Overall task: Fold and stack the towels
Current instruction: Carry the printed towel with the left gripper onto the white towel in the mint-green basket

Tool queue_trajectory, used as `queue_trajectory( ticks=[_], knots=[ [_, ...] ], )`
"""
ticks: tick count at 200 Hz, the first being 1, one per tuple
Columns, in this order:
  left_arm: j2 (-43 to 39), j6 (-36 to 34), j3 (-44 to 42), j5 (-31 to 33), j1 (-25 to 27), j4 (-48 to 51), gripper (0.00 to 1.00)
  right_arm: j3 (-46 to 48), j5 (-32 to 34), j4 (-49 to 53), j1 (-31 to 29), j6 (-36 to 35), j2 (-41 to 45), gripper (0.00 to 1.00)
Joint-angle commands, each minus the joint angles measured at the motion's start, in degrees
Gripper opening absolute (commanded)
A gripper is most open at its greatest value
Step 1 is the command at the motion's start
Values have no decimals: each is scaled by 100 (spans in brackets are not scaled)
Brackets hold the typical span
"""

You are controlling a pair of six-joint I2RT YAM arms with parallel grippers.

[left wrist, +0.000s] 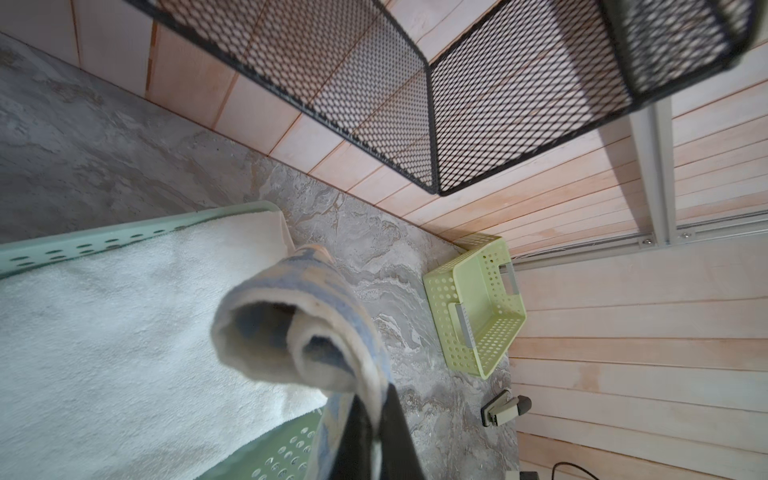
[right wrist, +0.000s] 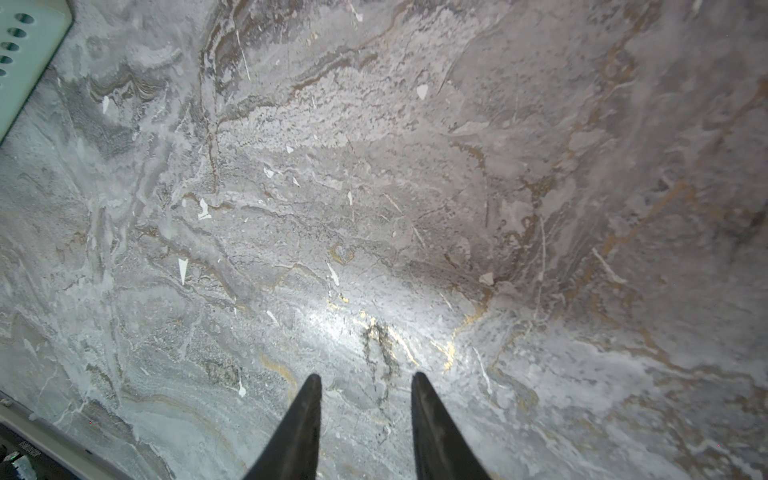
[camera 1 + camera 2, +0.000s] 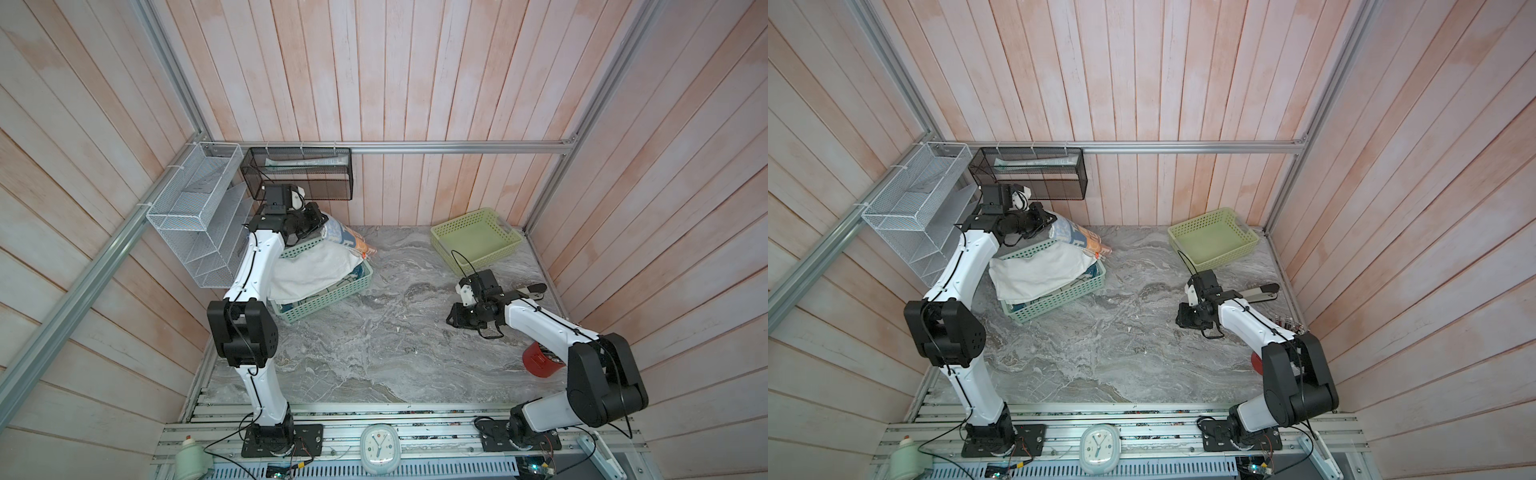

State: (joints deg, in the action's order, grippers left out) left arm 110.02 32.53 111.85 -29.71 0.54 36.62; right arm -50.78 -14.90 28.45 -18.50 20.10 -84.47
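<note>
Left gripper (image 3: 319, 219) was clamped shut on an edge of the blue-orange-brown striped terry towel with letters (image 3: 345, 239), raised above the rear of the mint-green perforated plastic basket (image 3: 328, 305). From the jaws the towel's long axis ran down and away to the right. Its lower end rested at the basket's far corner, touching the grey marbled tabletop (image 3: 374, 340).

The left arm was plainly the nearer. The right gripper (image 2: 365, 375) hovered well apart over bare tabletop, jaws partly open and empty.

Judgement: the laying-out area lies between the two grippers.

In the left wrist view the towel looked bunched, its held edge curled into a loose roll, not yet flat. The plain white terry towel (image 3: 316, 270) lay draped over the basket beneath it.
</note>
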Motion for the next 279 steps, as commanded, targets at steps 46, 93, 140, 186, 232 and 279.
queue_trajectory(
  ticks=[46,93,140,186,232,279],
  knots=[
    [-589,-201,243,-358,-600,236,0,-224,-3,64,-4,12,-71,38],
    [-1262,-302,-1454,-606,-1407,-193,1,-247,13,94,-19,20,-61,37],
    [-1406,-909,-2031,234,-1644,66,51,-456,146,226,-30,-81,-114,37],
    [-1834,-1041,-2369,513,-1614,-119,55,-776,294,304,-30,-177,-227,38],
    [-2134,-1808,-2794,386,-1134,-354,55,-1388,918,209,-25,-554,-257,44],
    [-2816,-2412,-3640,737,-544,-842,100,-1446,2045,-593,-14,-949,582,53]
  ],
)
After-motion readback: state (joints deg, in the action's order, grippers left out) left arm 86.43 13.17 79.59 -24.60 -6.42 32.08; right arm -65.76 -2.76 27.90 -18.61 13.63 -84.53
